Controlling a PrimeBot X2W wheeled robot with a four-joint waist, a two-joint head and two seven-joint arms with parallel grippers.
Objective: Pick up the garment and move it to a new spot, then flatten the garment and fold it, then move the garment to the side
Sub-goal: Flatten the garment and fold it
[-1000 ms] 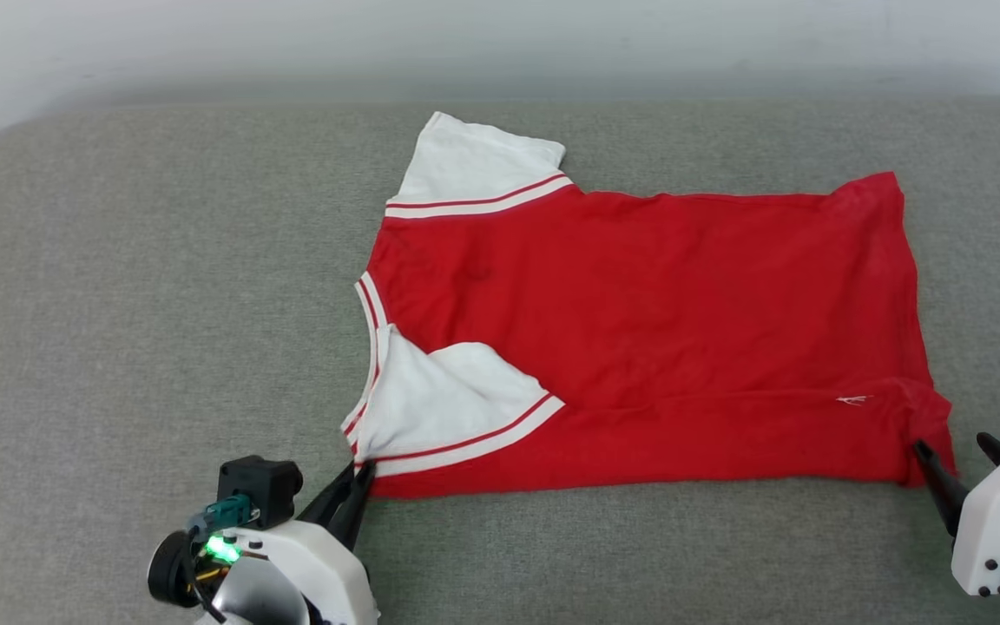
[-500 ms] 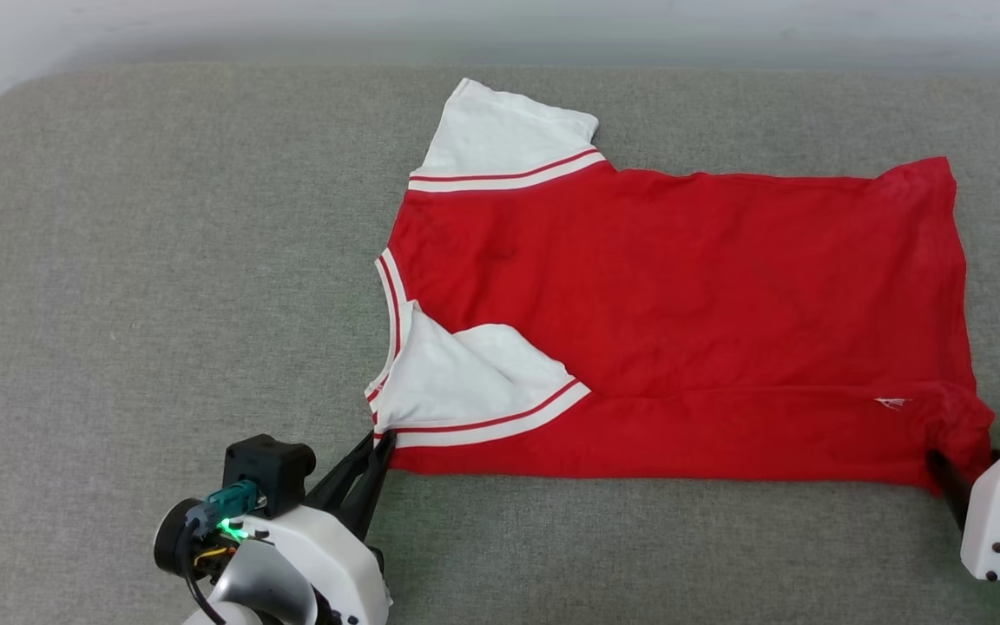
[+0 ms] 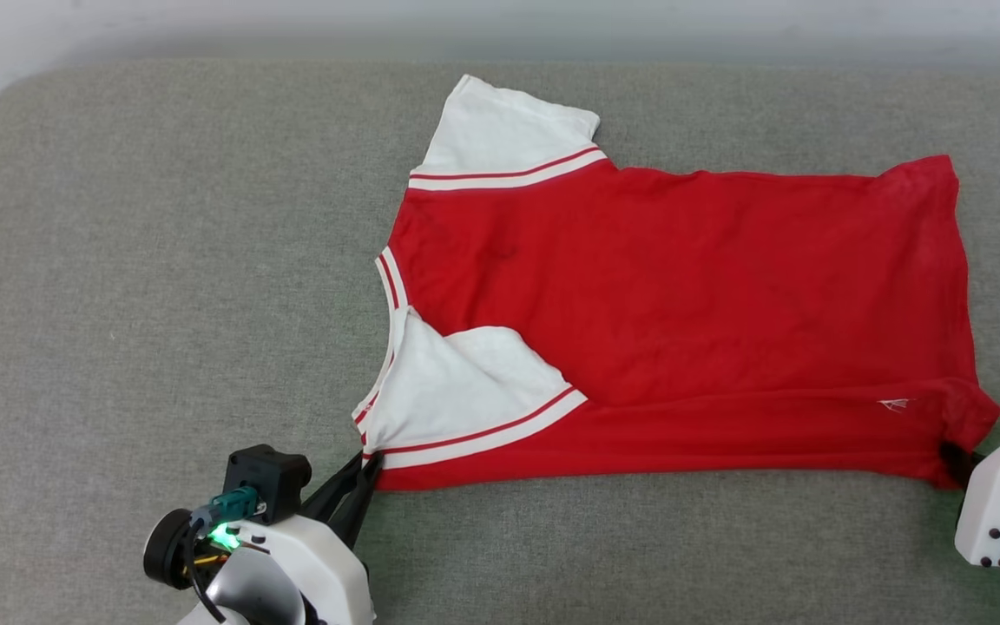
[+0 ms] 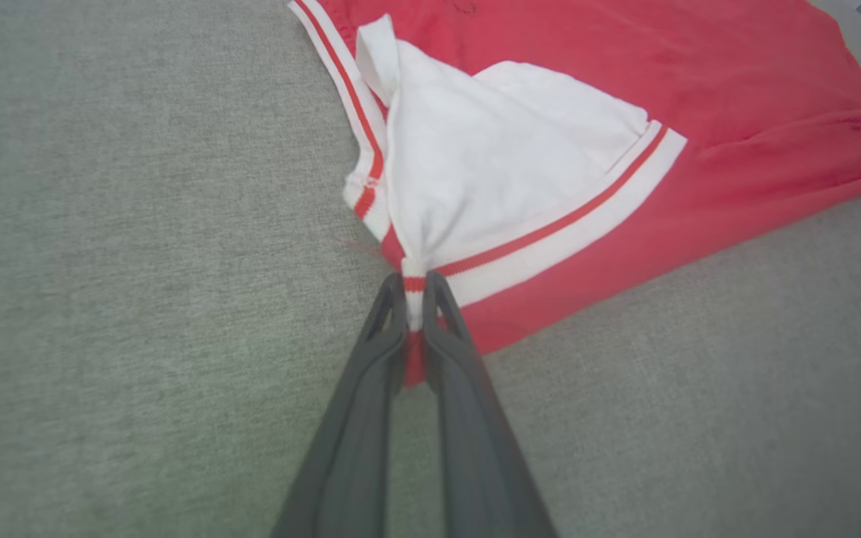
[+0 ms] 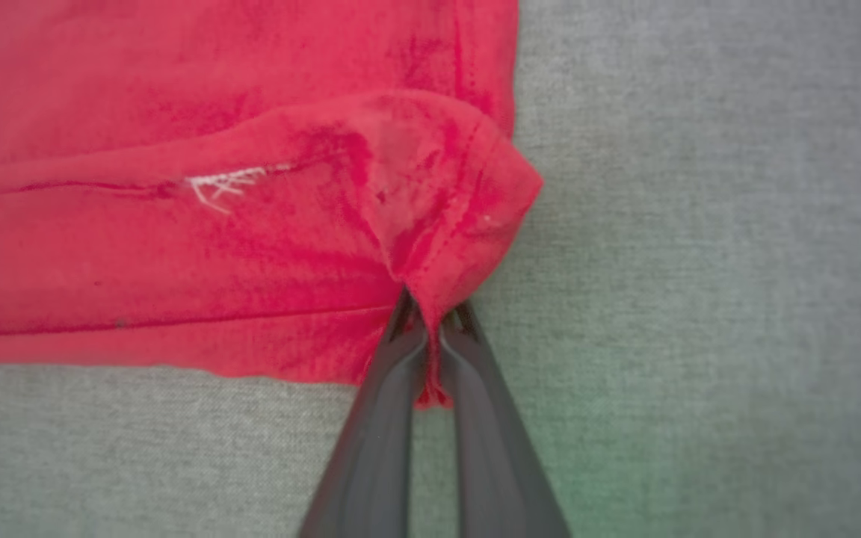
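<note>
The garment point(image 3: 682, 304), a red T-shirt with white sleeves and striped trim, lies spread on the grey cushion, collar to the left, hem to the right, plain side up. Its near sleeve point(image 3: 457, 391) is folded onto the body; the far sleeve point(image 3: 509, 134) sticks out. My left gripper point(image 3: 368, 464) is shut on the garment point(image 4: 513, 172) at the near shoulder corner, pinching trim between its fingers point(image 4: 371, 373). At the near hem corner my right gripper point(image 3: 951, 456) is shut on the garment point(image 5: 214, 224), red cloth bunched between its fingers point(image 5: 475, 388). The lettering is hidden.
The grey fabric cushion point(image 3: 135, 286) spans the head view, with broad bare stretches left of the shirt and in front of it. Its rounded far edge meets a pale wall point(image 3: 205, 26) at the top.
The camera tilted between the earliest frame and now. Since half a second ago, my right gripper has closed on the hem corner, my left has drawn the shoulder end of the near edge slightly toward me, and the shoulder corner has shifted a little left.
</note>
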